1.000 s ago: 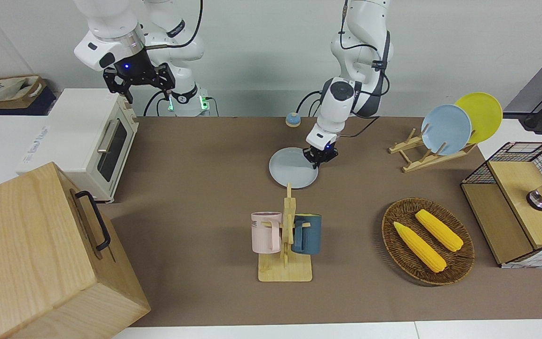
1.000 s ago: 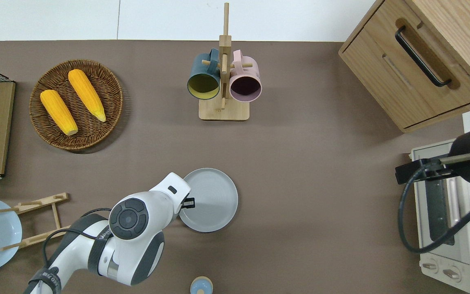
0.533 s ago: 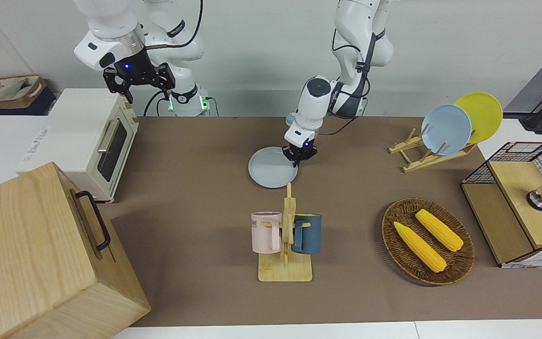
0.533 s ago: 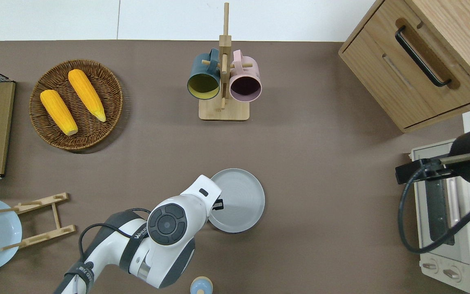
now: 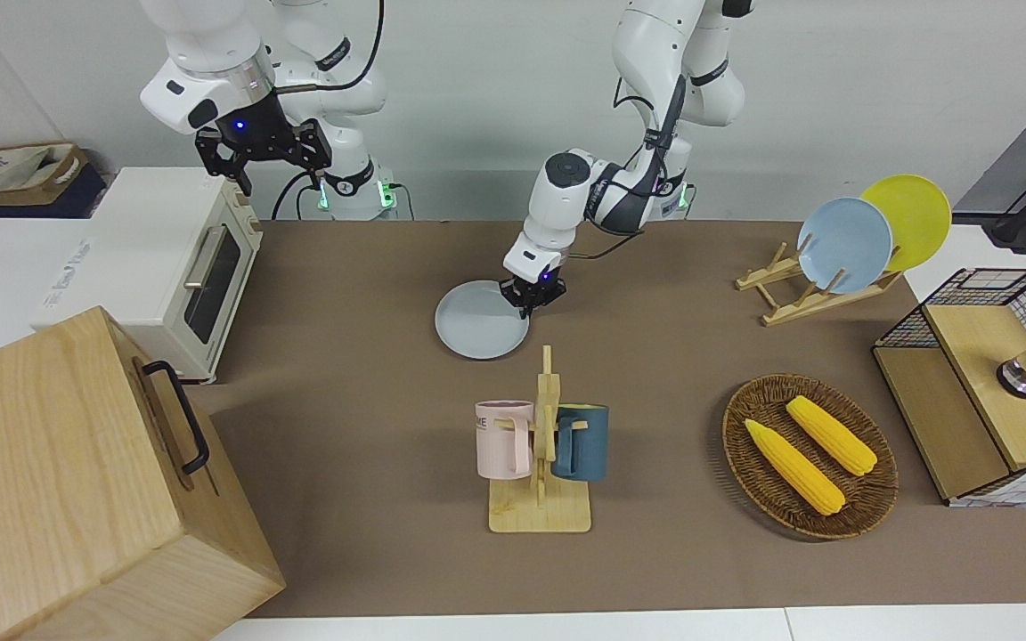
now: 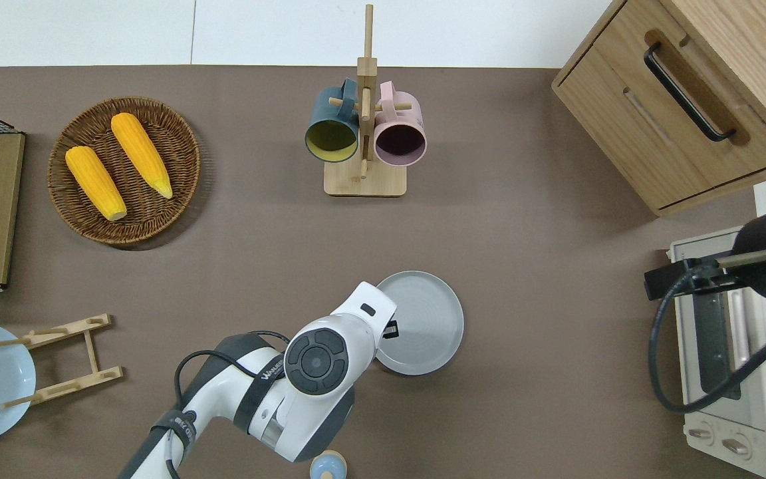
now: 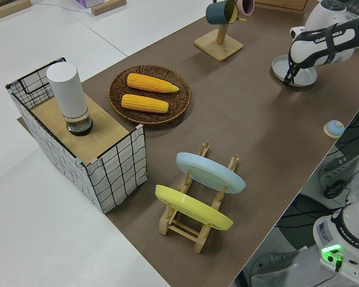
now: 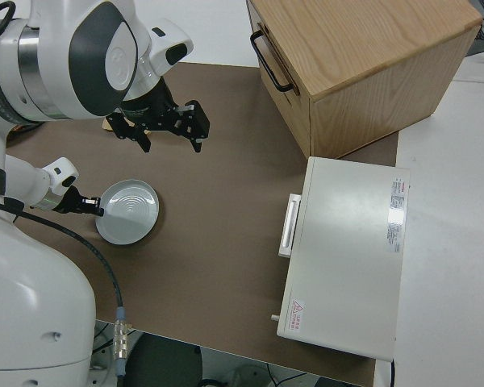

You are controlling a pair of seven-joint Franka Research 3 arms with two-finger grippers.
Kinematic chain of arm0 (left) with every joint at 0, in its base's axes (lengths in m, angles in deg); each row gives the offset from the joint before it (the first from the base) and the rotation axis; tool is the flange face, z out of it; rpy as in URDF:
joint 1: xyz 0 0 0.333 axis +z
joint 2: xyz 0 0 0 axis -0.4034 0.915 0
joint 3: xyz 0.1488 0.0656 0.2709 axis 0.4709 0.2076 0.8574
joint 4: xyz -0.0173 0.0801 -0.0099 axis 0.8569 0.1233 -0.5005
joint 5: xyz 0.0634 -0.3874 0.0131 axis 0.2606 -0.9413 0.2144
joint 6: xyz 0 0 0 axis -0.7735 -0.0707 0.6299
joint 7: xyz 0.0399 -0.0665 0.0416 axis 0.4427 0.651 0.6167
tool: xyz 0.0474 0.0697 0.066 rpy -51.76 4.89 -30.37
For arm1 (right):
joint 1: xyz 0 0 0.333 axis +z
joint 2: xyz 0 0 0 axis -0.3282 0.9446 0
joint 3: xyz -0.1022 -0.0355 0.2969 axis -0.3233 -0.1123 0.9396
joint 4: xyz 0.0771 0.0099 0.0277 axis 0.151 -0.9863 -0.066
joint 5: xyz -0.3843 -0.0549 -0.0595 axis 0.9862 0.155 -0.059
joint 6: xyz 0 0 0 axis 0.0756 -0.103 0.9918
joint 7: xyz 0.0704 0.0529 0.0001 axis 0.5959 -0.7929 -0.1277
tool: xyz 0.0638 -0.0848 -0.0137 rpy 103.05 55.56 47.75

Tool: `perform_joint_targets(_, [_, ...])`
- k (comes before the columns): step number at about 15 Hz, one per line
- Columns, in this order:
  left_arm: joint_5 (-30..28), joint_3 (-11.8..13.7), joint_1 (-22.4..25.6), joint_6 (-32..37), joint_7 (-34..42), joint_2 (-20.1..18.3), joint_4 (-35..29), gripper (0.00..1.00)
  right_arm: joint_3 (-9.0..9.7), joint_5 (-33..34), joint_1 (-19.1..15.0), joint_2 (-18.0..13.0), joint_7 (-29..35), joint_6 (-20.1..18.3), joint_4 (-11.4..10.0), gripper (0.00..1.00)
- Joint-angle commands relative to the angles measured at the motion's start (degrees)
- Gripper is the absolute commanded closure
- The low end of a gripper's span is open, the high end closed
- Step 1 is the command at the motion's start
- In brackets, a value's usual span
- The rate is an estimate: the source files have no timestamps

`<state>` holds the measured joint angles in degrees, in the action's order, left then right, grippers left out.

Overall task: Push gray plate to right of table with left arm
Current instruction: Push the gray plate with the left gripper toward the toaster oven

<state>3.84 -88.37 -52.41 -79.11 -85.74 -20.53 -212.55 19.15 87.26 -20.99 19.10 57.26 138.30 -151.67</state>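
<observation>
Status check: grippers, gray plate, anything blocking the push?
Left gripper low at gray plate's rim. Right arm parked. Plate flat on table, mid-table. Bare table toward toaster oven.

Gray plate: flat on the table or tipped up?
Flat: the gray plate lies level on the table, the left tool at its rim.

Bright, even light; soft shadows

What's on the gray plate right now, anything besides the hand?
Nothing else: the gray plate lies bare on the table, with the left hand at its rim. The arm hides that rim strip from overhead.
</observation>
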Motion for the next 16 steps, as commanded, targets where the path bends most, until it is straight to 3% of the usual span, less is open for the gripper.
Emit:
perform_joint_targets(1, [0.48, 0.5, -2.23, -0.67, -2.78, 3.52, 3.25, 1.0, 0.92, -0.25, -1.07, -0.14, 0.66, -0.89, 0.53, 0.017])
perform_joint_targets(9, [0.74, -1.0, -3.38, -0.76, -6.82, 6.25, 7.46, 1.0, 0.92, -0.25, -1.15, -0.14, 0.75, -0.89, 0.53, 0.017])
perform_joint_targets(16, [1.1, -0.91, -8.64, -0.76, -12.1, 9.94, 13.01, 1.0, 0.92, -0.25, -1.15, -0.14, 0.75, -0.89, 0.53, 0.017])
